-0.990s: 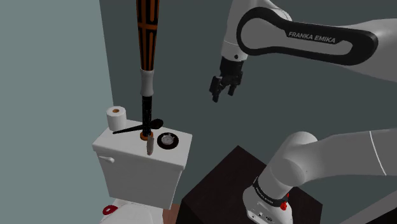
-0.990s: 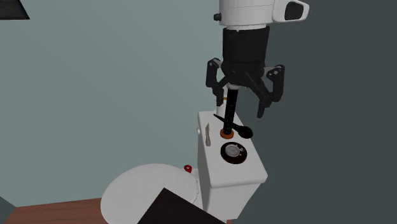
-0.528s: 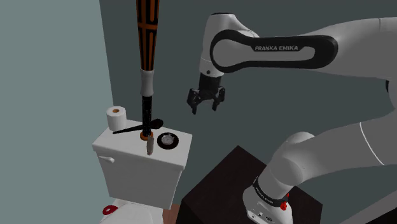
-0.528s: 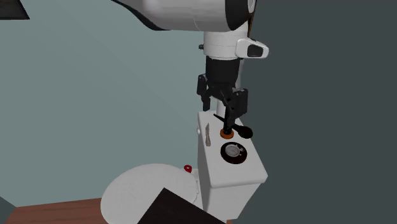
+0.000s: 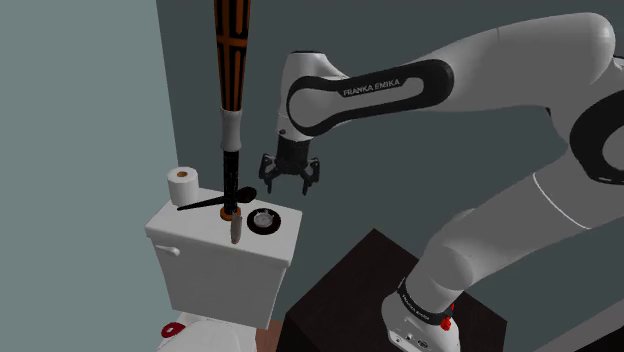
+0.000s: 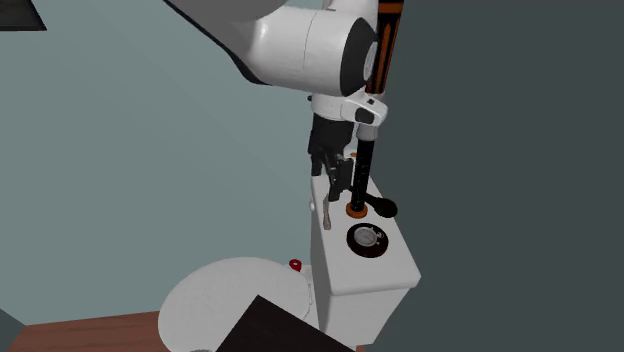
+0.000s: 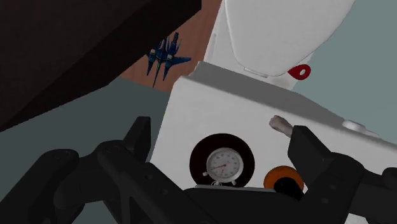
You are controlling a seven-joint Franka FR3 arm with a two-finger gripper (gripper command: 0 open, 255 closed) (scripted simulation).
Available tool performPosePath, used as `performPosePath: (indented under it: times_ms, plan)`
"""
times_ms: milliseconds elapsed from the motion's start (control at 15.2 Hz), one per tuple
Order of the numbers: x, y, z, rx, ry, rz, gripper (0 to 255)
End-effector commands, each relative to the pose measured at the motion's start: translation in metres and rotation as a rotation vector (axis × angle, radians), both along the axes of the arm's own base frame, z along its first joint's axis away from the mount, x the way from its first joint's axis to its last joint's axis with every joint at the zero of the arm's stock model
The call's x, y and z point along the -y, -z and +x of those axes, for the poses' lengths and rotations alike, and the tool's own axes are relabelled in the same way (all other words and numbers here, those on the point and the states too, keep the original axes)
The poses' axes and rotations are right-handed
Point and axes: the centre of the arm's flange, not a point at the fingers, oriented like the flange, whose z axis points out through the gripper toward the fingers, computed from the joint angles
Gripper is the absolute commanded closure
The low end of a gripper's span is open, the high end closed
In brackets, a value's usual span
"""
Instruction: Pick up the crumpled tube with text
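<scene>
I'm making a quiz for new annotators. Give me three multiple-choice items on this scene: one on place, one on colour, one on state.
1. Where does the tube lie?
A. floor
B. tank lid
C. toilet seat

2. What colours show at the top of the bat?
A. blue
B. plain white
C. orange and black

3. The fingers are:
A. open, holding nothing
B. shut on the tube
C. shut on the bat

Key: B, it rests on the lid beside the bat; C, orange with black stripes in the shoulder view; A, they stand apart in the wrist view.
</scene>
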Motion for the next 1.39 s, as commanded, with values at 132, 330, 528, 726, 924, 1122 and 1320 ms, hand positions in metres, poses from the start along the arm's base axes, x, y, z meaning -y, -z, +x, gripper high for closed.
performPosePath:
  times_ms: [132, 330, 528, 726, 924, 1122, 1320]
  plan:
    - [-0.015, 0.035, 0.038, -0.015, 0.164, 0.031, 0]
    - [-0.024, 0.061, 0.065, -0.026, 0.282, 0.053, 0]
    - [-0.030, 0.086, 0.092, -0.038, 0.399, 0.076, 0]
    - [-0.034, 0.112, 0.120, -0.049, 0.517, 0.098, 0]
    - [-0.035, 0.129, 0.133, -0.054, 0.570, 0.108, 0]
    - [-0.035, 0.145, 0.133, -0.054, 0.570, 0.108, 0]
    - [-0.035, 0.164, 0.133, -0.054, 0.570, 0.108, 0]
